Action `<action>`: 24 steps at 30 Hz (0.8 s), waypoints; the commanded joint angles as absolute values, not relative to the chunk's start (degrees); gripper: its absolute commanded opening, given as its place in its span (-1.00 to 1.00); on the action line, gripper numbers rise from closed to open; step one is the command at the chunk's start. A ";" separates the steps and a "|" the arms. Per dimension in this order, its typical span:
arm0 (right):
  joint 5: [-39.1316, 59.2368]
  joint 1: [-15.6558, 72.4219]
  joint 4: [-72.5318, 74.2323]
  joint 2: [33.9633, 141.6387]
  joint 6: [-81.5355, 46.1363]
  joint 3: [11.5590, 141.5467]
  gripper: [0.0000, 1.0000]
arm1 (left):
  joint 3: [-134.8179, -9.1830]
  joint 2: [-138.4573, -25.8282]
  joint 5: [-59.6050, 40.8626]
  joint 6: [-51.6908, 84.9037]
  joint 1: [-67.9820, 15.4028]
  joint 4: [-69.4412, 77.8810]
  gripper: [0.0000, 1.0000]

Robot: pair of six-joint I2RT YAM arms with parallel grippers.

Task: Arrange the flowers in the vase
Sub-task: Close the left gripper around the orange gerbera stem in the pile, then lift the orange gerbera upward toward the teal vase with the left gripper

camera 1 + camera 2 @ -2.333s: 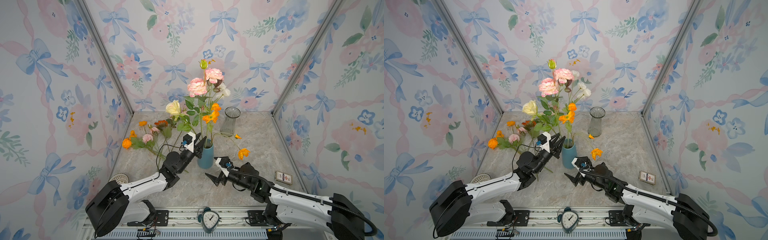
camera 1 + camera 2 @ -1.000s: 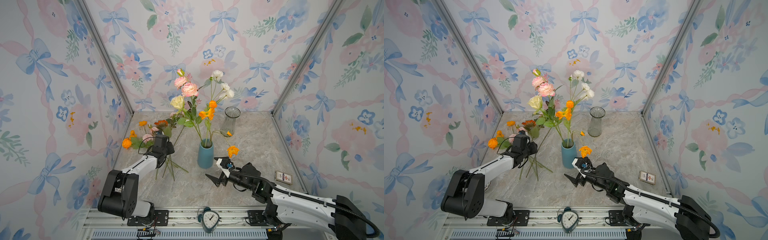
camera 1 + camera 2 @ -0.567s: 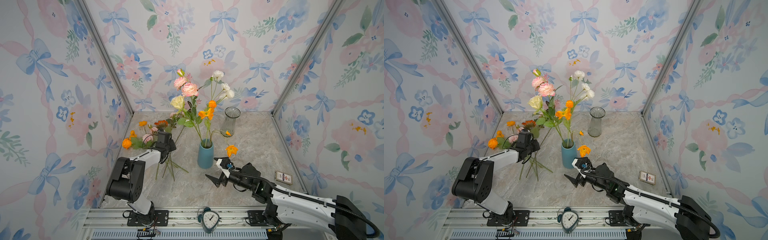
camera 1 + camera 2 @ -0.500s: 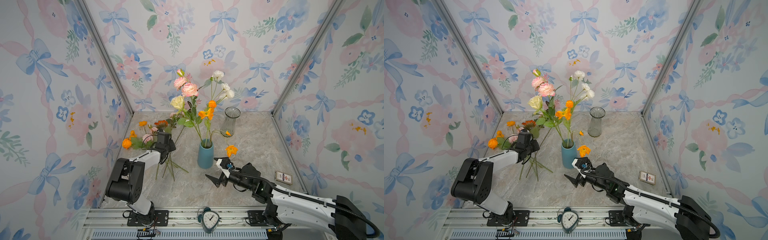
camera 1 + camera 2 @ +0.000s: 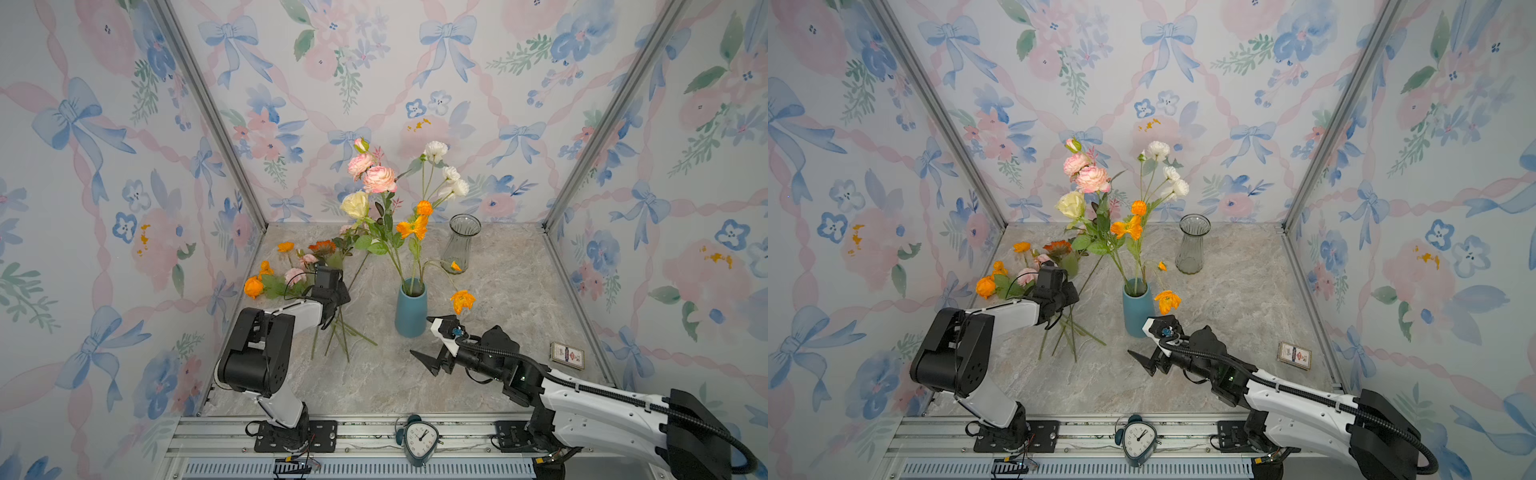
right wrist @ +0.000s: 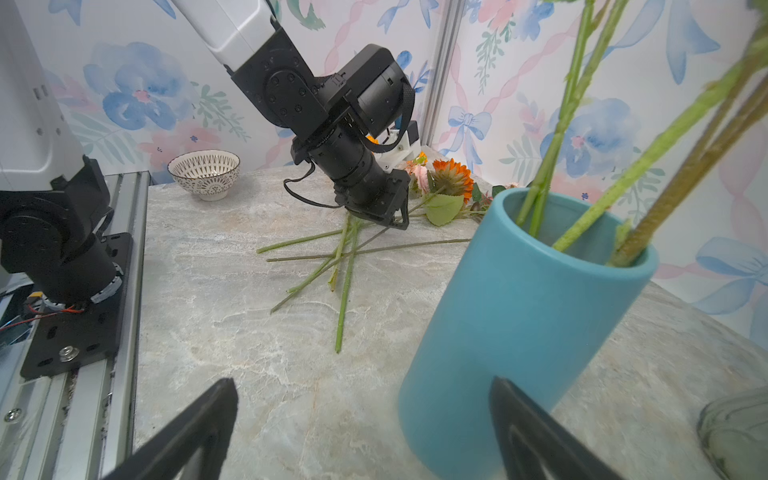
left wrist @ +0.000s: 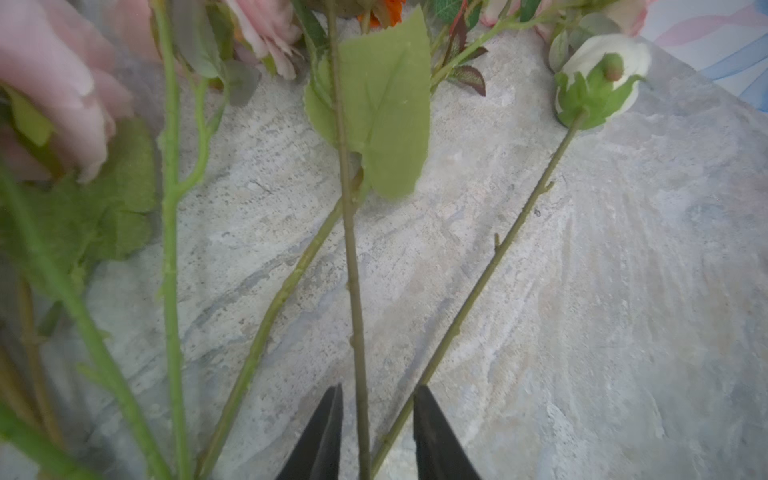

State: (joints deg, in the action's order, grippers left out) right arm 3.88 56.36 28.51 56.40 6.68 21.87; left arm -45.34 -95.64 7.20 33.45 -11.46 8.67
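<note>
The blue vase stands mid-table with several flowers upright in it: pink, cream, white and orange blooms. One orange poppy droops beside it. More flowers lie in a pile at the left. My left gripper points down into their stems, jaws narrow but open. Two thin stems run between the fingers, one of them with gaps on both sides, the other ending in a white bud. My right gripper hovers wide open just in front of the vase, holding nothing.
An empty glass vase stands behind and to the right of the blue one. A card deck lies at the right wall and a clock sits on the front rail. A patterned bowl sits at the front left corner.
The left arm has left the vase, where the pink spray now stands, and swung to the pile. Its jaws have narrowed around the stems. The right arm has stayed put.
</note>
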 commanded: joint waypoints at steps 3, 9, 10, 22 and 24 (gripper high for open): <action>4.36 56.93 28.73 57.03 7.16 22.43 0.94 | -46.90 -97.78 6.55 32.84 -10.79 10.21 -0.50; 4.05 56.95 28.52 56.99 7.30 22.59 0.94 | -46.61 -96.56 4.45 32.91 -9.94 10.20 -0.98; 4.01 56.91 28.51 57.04 7.30 22.59 0.94 | -46.30 -95.70 4.29 32.96 -9.78 10.18 -1.00; 4.32 56.43 29.26 53.77 6.00 21.31 0.94 | -40.10 -72.32 5.02 33.01 -8.64 6.07 -1.00; 4.38 56.34 29.26 52.93 5.81 21.01 0.94 | -38.63 -67.45 5.50 32.96 -8.69 6.09 -1.00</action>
